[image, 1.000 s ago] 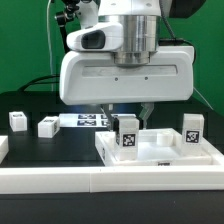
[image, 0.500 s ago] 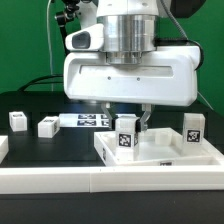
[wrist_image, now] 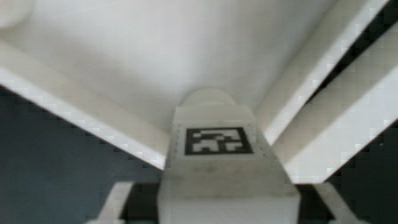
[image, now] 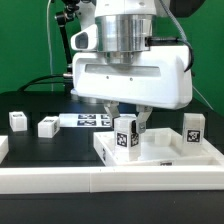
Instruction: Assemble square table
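1. The claw hangs from the arm's wide white hand, pointing straight down over the square tabletop.
2. Claw state: the two fingers are pinching the gripped leg, one finger on each side of its upper part. In the wrist view the gripped leg fills the space between the fingers of the claw, with its black-and-white tag facing the camera.
3. The gripped leg stands upright directly under the claw. Its foot is on the square tabletop, at the corner towards the exterior view's left.
4. The square tabletop lies flat beneath the claw and extends from it towards the exterior view's right.
5. A second leg stands upright on the same slab. It is well apart from the claw, on the exterior view's right.
6. A loose leg lies on the black work surface, off the slab, on the exterior view's left of the claw. A further loose leg lies beyond it, farther from the claw.
7. The marker board lies flat behind the claw, partly hidden by the hand.
8. A white border rail runs along the front edge, on the camera's side of the claw.
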`<state>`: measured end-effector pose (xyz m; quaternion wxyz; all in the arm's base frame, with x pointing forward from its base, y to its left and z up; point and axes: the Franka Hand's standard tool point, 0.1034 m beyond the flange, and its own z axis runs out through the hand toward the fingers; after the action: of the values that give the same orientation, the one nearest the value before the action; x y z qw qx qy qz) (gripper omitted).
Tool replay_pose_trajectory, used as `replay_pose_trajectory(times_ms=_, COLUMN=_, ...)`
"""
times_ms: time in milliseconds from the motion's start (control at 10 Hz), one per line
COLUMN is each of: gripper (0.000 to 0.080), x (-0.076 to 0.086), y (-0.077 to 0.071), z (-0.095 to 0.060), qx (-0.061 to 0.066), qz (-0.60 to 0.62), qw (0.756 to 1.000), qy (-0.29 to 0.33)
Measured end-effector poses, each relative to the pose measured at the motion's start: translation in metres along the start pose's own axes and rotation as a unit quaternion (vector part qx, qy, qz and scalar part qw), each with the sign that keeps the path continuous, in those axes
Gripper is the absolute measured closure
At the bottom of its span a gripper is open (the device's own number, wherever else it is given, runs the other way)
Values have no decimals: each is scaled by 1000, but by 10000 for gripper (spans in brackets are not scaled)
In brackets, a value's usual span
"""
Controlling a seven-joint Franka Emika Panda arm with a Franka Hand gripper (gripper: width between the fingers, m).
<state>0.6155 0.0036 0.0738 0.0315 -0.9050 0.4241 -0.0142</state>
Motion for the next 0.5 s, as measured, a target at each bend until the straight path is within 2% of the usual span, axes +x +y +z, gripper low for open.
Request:
replay_pose_trajectory(times_ms=200, gripper=509, x=0, y=-1, z=0, qx=0, qz=49, qw=999, qy=0)
replay_pose_trajectory(times_ms=500, gripper=509, x=0, y=-1, z=0, qx=0, qz=42, qw=999, qy=0)
